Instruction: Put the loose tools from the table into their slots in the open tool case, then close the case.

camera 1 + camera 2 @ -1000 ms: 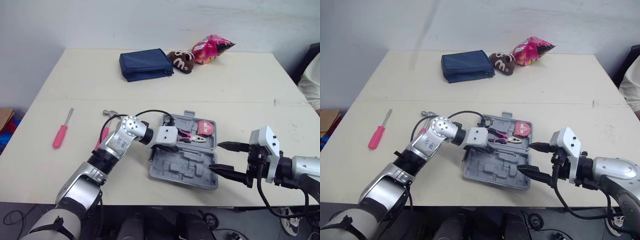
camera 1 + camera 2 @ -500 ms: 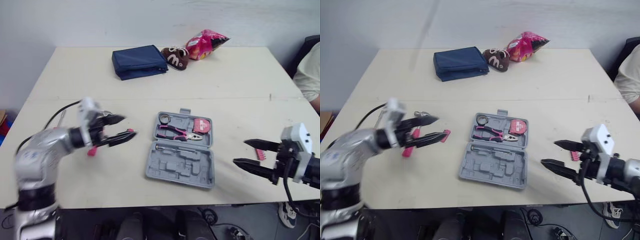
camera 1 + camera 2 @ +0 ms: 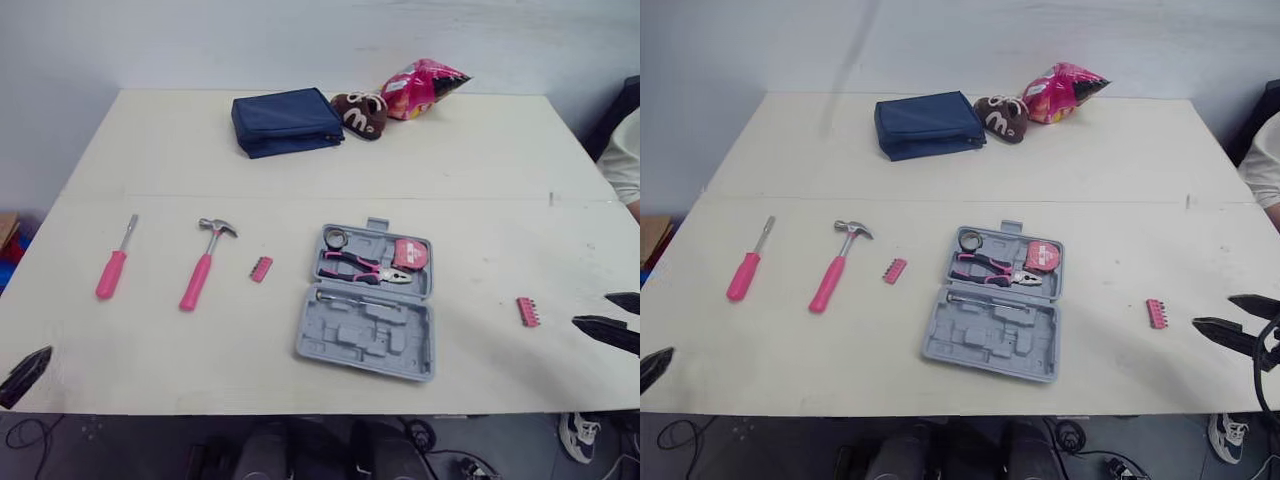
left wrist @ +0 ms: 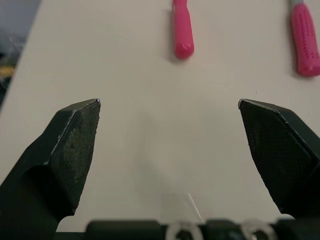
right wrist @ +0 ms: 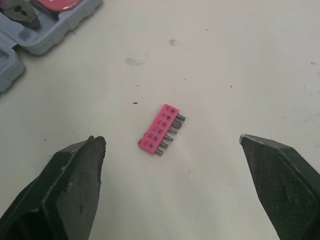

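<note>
While the left tool (image 4: 169,104) hangs wide open and empty at the near left edge of the desk (image 3: 480,160), screwdriver (image 3: 111,273), hammer (image 3: 200,277) and small bit strip (image 3: 261,268) lie loose left of the open case (image 3: 368,338). Right of the case lies a second bit strip (image 3: 527,311), with the right tool (image 3: 592,309) spread wide, empty, just beside it.

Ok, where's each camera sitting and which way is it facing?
Left wrist: on the left arm, looking along the open left hand at two pink handles.
Right wrist: on the right arm, past the open right hand at a pink bit holder.
Head eyes: forward and down over the table and tool case; both hands' tips at the side edges.
Shared: that bit holder, in head and right wrist views.
</note>
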### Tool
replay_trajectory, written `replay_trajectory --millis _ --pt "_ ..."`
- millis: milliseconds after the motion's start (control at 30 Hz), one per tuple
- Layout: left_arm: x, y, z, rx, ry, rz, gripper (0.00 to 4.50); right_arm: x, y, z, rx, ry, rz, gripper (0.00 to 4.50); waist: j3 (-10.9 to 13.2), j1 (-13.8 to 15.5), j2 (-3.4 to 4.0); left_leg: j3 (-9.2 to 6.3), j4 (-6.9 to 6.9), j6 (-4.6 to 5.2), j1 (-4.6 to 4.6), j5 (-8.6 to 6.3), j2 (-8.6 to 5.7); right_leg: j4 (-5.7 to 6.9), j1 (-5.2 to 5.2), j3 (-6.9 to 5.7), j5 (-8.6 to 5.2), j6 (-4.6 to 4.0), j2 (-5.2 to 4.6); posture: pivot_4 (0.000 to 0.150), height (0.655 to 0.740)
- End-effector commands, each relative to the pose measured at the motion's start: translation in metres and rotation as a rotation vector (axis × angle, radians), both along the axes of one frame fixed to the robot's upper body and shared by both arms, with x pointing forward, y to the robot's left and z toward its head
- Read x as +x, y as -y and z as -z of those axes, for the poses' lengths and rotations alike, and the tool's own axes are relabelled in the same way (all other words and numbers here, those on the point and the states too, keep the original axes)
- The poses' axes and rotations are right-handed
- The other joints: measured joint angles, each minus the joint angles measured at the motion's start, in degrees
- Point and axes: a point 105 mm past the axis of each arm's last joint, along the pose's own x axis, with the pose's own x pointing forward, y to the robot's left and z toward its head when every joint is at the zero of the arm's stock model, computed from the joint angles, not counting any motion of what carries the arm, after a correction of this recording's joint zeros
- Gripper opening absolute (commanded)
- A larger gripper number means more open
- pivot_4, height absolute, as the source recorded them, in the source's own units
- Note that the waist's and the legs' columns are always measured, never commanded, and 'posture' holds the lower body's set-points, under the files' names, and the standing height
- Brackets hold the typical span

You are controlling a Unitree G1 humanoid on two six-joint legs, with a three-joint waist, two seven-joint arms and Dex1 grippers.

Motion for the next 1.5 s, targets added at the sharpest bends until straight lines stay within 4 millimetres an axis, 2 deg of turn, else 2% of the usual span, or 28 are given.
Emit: replay_trajectory --millis 33,133,200,267,400,533,600,767,867,900,1033,1167,1333,1500 --pt "0.009 0.007 -0.004 0.055 0.016 0.047 4.48 0.005 -0.005 -0.013 -0.023 0.050 -0.034 4.50 -0.1 -0.1 0.15 0.00 -0.01 -0.02 0.03 0.00 0.00 0.03 0.01 0.02 0.02 0.01 0.00 0.150 0.7400" --pt "0.014 0.019 -0.005 -0.006 0.031 0.096 4.48 0.007 -0.009 -0.014 -0.020 0.060 -0.047 4.50 -0.1 -0.4 0.17 0.01 -0.05 0.00 0.05 -0.06 0.04 0.10 -0.05 0.04 -0.01 -0.03 0.01 0.150 0.7400" --pt "0.021 0.034 -0.007 -0.006 0.016 0.139 4.48 0.007 -0.020 -0.015 -0.016 0.071 -0.089 4.50 -0.1 -0.6 0.17 0.01 -0.09 -0.12 0.03 -0.02 0.05 0.10 -0.09 0.04 -0.03 -0.07 0.01 0.150 0.7400" --pt "0.030 0.041 -0.008 0.005 0.006 0.143 4.48 0.009 -0.035 -0.019 -0.014 0.084 -0.142 4.50 -0.1 -0.7 0.17 0.01 -0.11 -0.02 0.02 0.03 0.05 0.08 -0.07 0.04 -0.04 -0.08 0.01 0.150 0.7400" --pt "0.049 0.046 -0.013 0.002 -0.007 0.102 4.48 0.013 -0.078 -0.029 0.003 0.118 -0.292 4.50 -0.1 -1.1 0.17 0.02 -0.10 0.12 0.04 0.17 0.04 0.13 -0.05 0.04 -0.02 -0.06 0.02 0.150 0.7400" --pt "0.060 0.028 -0.010 -0.001 -0.040 0.022 4.48 0.013 -0.138 -0.045 0.056 0.167 -0.494 4.50 -0.1 -1.7 0.21 0.01 -0.13 0.05 0.06 0.21 0.07 0.19 -0.09 0.05 -0.03 -0.07 0.09 0.150 0.7400" --pt "0.063 0.022 -0.009 -0.008 -0.043 0.006 4.48 0.012 -0.153 -0.050 0.063 0.181 -0.545 4.50 -0.1 -1.7 0.20 0.01 -0.16 0.02 0.04 0.21 0.09 0.18 -0.12 0.05 -0.03 -0.07 0.13 0.150 0.7400" --pt "0.088 0.010 0.001 0.024 -0.122 0.091 4.48 0.003 -0.223 -0.073 0.154 0.260 -0.837 4.50 0.0 -1.6 0.15 0.02 -0.19 0.00 -0.03 0.20 0.05 0.13 -0.22 0.05 -0.04 -0.08 0.10 0.150 0.7400" --pt "0.101 0.000 0.007 0.019 -0.142 0.090 4.48 -0.001 -0.243 -0.084 0.189 0.281 -0.939 4.50 0.0 -1.4 0.16 0.00 -0.21 -0.32 -0.12 0.09 0.05 0.19 -0.35 0.01 -0.04 -0.09 0.09 0.150 0.7400" --pt "0.106 -0.002 0.009 0.017 -0.141 0.089 4.48 -0.001 -0.247 -0.087 0.189 0.288 -0.960 4.50 0.0 -1.5 0.16 0.00 -0.25 -0.31 -0.13 0.08 0.04 0.16 -0.36 0.02 -0.04 -0.09 0.08 0.150 0.7400" --pt "0.119 0.016 -0.005 0.032 -0.108 0.180 4.48 0.004 -0.246 -0.086 0.164 0.284 -0.948 4.50 0.0 -1.5 -0.05 0.02 -0.26 0.03 -0.24 0.15 0.02 0.15 -0.43 -0.01 -0.03 -0.08 0.08 0.150 0.7400" --pt "0.125 0.063 -0.020 0.012 -0.082 0.305 4.48 0.010 -0.239 -0.077 0.147 0.276 -0.890 4.50 -0.1 -1.5 -0.14 0.00 -0.25 0.12 -0.31 0.11 0.00 0.23 -0.38 -0.08 0.00 -0.03 0.09 0.150 0.7400" --pt "0.131 0.100 -0.007 -0.014 -0.136 0.265 4.48 0.011 -0.239 -0.067 0.146 0.267 -0.871 4.50 0.0 -1.5 -0.15 0.03 -0.16 0.21 -0.28 0.08 -0.08 0.17 -0.21 -0.12 0.05 0.08 0.12 0.150 0.7400" --pt "0.138 0.121 0.021 -0.013 -0.235 0.173 4.48 0.014 -0.238 -0.065 0.141 0.269 -0.851 4.50 0.1 -1.5 -0.36 0.11 -0.01 0.17 -0.25 0.35 -0.01 0.22 -0.14 -0.12 0.09 0.21 0.22 0.150 0.7400"
